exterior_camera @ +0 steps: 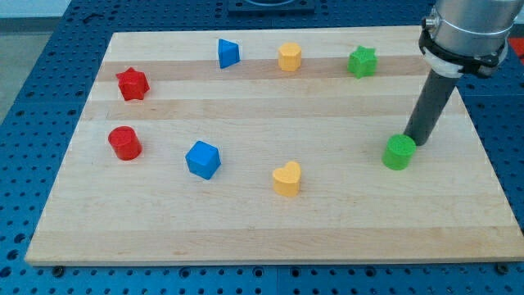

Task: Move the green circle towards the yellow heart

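The green circle (399, 152) sits on the wooden board at the view's right. The yellow heart (287, 179) lies left of it, near the view's bottom middle. My rod comes down from the view's top right, and my tip (415, 141) stands just behind the green circle on its upper right side, touching it or very close to it. The circle hides the very end of the tip partly.
On the wooden board (246, 238) also lie a green star (362, 62), a yellow hexagon (289, 57), a blue triangle (228, 53), a red star (132, 84), a red cylinder (125, 142) and a blue cube (203, 159).
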